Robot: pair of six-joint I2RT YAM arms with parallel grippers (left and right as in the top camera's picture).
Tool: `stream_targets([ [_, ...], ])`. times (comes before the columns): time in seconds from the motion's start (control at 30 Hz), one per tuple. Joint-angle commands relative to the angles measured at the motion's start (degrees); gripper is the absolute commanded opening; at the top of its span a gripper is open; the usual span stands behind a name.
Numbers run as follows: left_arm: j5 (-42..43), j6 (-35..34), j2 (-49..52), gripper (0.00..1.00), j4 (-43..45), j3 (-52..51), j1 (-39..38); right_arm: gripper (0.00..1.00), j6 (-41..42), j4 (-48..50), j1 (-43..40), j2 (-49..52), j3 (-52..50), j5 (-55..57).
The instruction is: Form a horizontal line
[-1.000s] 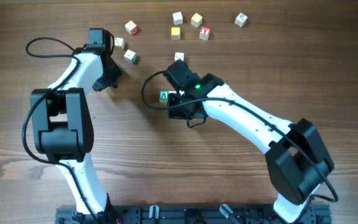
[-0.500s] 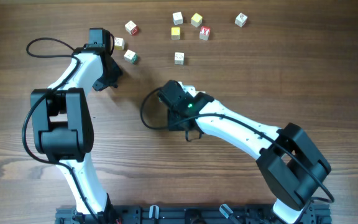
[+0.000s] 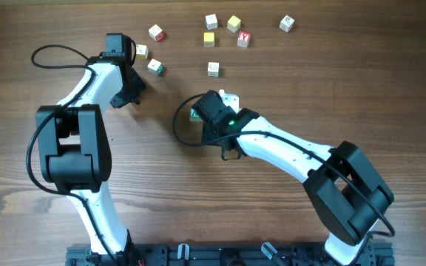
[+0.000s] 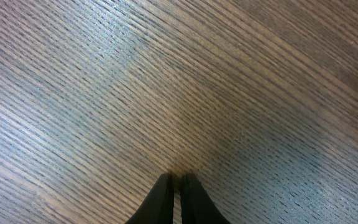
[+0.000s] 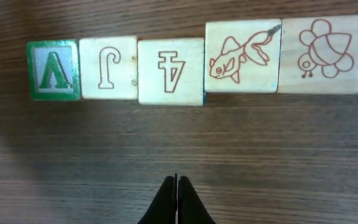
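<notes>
Right arm has shifted since half a second ago, uncovering the green end cube [image 3: 196, 114] at 9 o'clock of its wrist. Five pale cubes form the horizontal line [image 5: 171, 70], edge to edge, slightly uneven: green A, J, 4, goldfish, bee-like drawing. It sits at 12 o'clock of the right gripper [image 5: 176, 186], which is closed and empty. Overhead hides most of the row under the arm; the right wrist view shows it all. Left gripper [image 4: 176, 183] is closed on nothing above the table [image 4: 260, 93].

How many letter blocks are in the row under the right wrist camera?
5, touching, left to right: green-faced A cube, J cube, 4 cube, goldfish cube, bee cube. None looks hidden.
</notes>
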Motion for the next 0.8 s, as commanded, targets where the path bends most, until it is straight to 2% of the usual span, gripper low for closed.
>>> stream_targets([
  [0.0,0.28,-0.52,0.76,0.09,0.15,-0.07,0.00,0.04,-2.38,2.47,-0.50,1.62,-0.02,0.09],
  [0.23,0.31,-0.55,0.76,0.09,0.15,-0.07,0.00,0.04,-4.72,2.64,-0.76,3.15,-0.02,0.00],
  [0.77,0.31,-0.55,0.76,0.08,0.11,-0.07,0.00,0.04,-4.50,4.96,-1.55,4.13,-0.02,-1.11],
])
